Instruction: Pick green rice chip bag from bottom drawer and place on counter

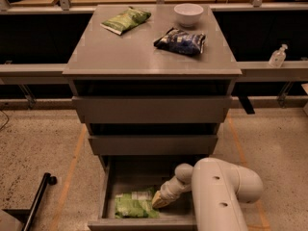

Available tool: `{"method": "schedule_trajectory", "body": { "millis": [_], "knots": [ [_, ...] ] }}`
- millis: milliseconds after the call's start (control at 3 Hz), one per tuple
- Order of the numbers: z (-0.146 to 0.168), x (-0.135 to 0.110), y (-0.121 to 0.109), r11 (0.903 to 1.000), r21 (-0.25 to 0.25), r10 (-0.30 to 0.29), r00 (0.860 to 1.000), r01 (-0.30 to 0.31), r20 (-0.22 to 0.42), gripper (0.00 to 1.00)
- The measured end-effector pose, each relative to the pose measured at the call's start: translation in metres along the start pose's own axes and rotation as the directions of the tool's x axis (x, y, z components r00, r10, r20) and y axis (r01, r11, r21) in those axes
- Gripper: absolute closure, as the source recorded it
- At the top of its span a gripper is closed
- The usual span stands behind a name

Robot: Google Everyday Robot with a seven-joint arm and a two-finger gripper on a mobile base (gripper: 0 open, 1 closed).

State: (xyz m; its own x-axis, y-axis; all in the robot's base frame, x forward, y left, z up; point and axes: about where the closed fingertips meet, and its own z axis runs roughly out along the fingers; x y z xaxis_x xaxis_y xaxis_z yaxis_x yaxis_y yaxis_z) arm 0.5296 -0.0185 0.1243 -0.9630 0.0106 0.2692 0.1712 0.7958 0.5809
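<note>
The green rice chip bag (135, 204) lies flat in the open bottom drawer (111, 184), toward its front left, with its whitish patch at the far end. My gripper (158, 202) reaches down into the drawer from the right and sits at the bag's right edge, touching or nearly touching it. The white arm (219, 191) covers the drawer's right part. The counter (144, 52) is the grey top of the cabinet above.
On the counter lie a flatter darker green bag (125, 20) at the far left, a dark blue-and-white bag (181, 41) and a white bowl (188, 14) at the far right. Two shut grey drawers (151, 109) are above. A clear bottle (277, 57) stands on the right rail.
</note>
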Motion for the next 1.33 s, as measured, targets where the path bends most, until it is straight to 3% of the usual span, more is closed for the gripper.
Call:
{"method": "schedule_trajectory", "body": {
  "millis": [333,667,1000,1333],
  "knots": [
    [-0.020,0.006,0.043,0.9942,-0.009,-0.107,0.993,0.108,0.054,0.35],
    [-0.026,0.011,0.073,0.9827,0.009,-0.185,0.981,0.185,0.066,0.12],
    [-0.007,0.006,0.085,0.9786,0.035,-0.204,0.978,0.203,0.038,0.00],
    [0.020,-0.004,0.083,0.9790,0.068,-0.194,0.981,0.192,0.016,0.00]
  ]
}}
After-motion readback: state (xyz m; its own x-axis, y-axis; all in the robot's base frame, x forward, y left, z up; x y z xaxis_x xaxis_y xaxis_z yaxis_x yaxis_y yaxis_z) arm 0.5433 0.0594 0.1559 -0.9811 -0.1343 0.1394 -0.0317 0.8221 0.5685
